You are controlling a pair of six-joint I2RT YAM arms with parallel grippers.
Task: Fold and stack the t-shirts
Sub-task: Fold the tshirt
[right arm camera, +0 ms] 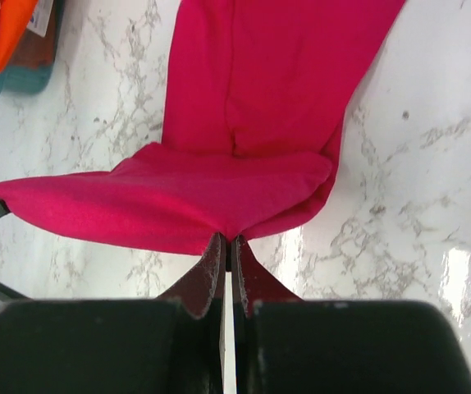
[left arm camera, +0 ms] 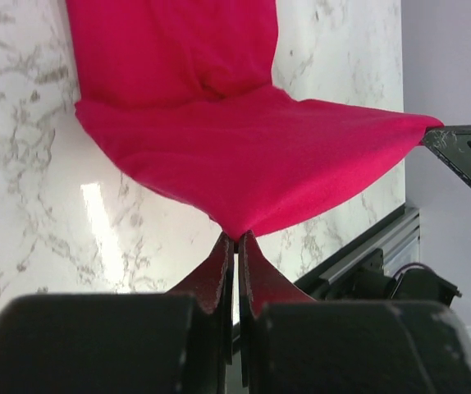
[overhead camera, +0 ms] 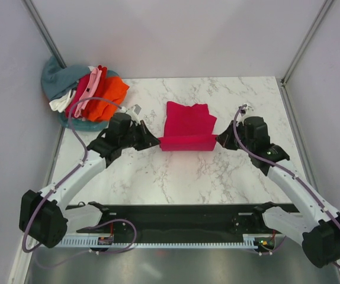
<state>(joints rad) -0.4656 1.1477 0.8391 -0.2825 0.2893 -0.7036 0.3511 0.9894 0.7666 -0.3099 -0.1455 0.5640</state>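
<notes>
Gripping the near edge of a crimson-magenta t-shirt (overhead camera: 188,123), two robot arms hold that edge raised in a taut band. The left gripper (overhead camera: 156,142) is pinched tight on the shirt's left corner, and the right gripper (overhead camera: 219,141) on its right corner. The shirt's far part lies flat on the marble table (overhead camera: 188,177). The other t-shirts (overhead camera: 90,94), orange, pink, white and teal-grey, are heaped well to the shirt's far left.

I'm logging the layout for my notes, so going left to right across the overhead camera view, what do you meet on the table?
pile of t-shirts → left gripper → crimson t-shirt → right gripper. Each gripper is shut on one end of the crimson t-shirt's lifted near edge.
</notes>
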